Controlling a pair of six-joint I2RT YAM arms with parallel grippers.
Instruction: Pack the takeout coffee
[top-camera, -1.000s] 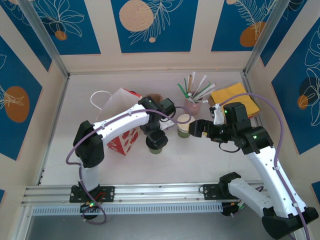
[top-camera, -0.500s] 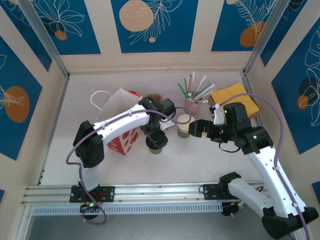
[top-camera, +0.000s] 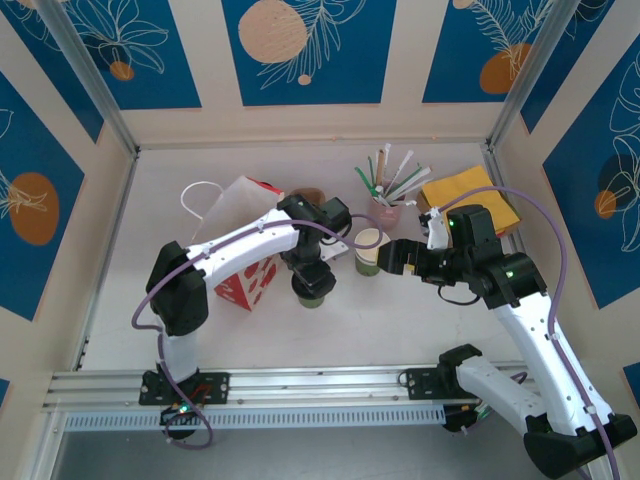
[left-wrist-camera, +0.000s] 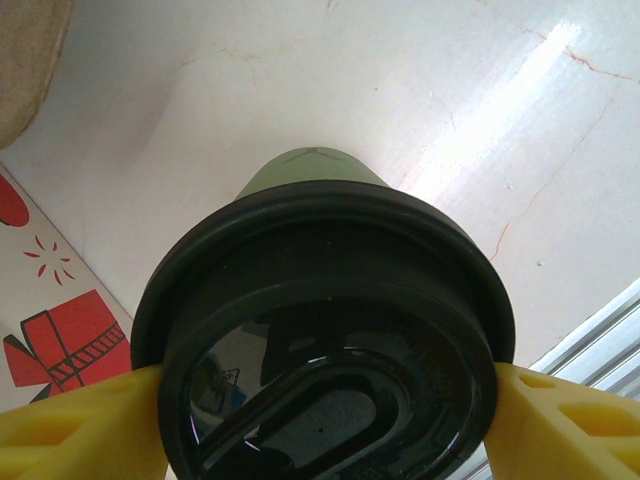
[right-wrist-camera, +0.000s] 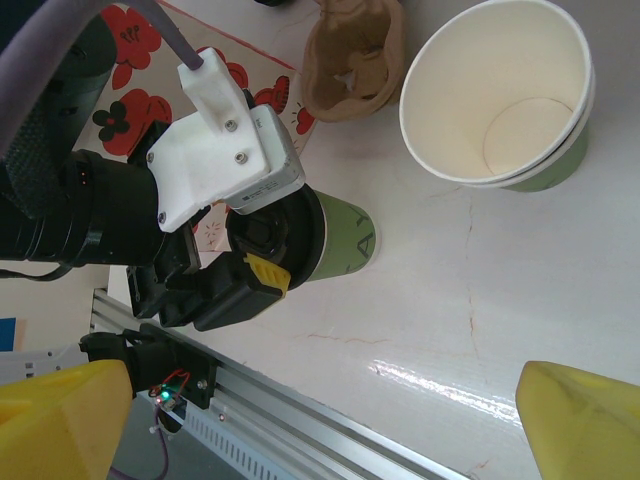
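Observation:
The takeout coffee (top-camera: 312, 294), a small green cup with a black lid (left-wrist-camera: 325, 330), stands upright on the white table just right of the gift bag. My left gripper (left-wrist-camera: 328, 405) comes down over it, and its yellow fingers (left-wrist-camera: 90, 425) press both sides of the lid rim, so it is shut on the cup. The right wrist view shows the cup's green body (right-wrist-camera: 340, 245) below the left gripper's yellow finger (right-wrist-camera: 268, 272). My right gripper (top-camera: 388, 258) hovers open to the cup's right with nothing between its fingers (right-wrist-camera: 585, 420).
A lidless green cup (top-camera: 370, 250) with a white inside (right-wrist-camera: 495, 95) stands between the grippers. A white bag with red prints (top-camera: 240, 275) lies left, a brown cup carrier (top-camera: 311, 196) behind. A straw holder (top-camera: 385, 208) and yellow napkins (top-camera: 470, 195) sit at back right. A metal rail (top-camera: 320, 385) lines the near edge.

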